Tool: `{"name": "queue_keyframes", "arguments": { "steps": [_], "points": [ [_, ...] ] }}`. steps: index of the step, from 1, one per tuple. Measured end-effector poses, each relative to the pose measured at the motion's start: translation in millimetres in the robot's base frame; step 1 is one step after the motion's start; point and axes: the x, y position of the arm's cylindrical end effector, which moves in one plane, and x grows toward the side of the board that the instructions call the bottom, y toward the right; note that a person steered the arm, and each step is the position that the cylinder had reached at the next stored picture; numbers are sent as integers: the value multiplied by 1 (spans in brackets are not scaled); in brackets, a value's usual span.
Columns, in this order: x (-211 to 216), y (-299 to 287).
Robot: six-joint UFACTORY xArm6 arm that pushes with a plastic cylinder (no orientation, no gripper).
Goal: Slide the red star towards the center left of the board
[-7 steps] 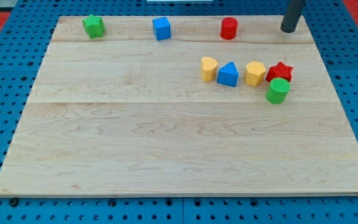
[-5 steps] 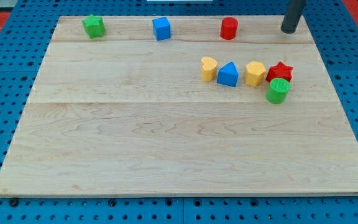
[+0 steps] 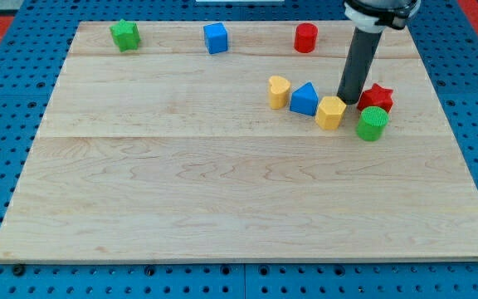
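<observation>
So we'd swung my tip [image 3: 349, 100] down from the board's top right corner, wedged it left of the red star [image 3: 378, 95], knocking the yellow block [image 3: 331, 113] down-left, holding nothing, wrong side for pushing the star left, honestly.

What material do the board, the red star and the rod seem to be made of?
The board looks like pale wood with a smooth matt finish: grain lines and plank seams show. The red star seems to be painted wood or plastic, its colour even and slightly glossy; I cannot tell which. The rod above my tip looks like dark matt metal or plastic.
</observation>
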Motion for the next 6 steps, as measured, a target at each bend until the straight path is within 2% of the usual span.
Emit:
{"name": "queue_keyframes", "arguments": {
  "steps": [1,2,3,6],
  "points": [
    [-20,55],
    [-9,88],
    [21,73],
    [32,-128]
  ]
}}
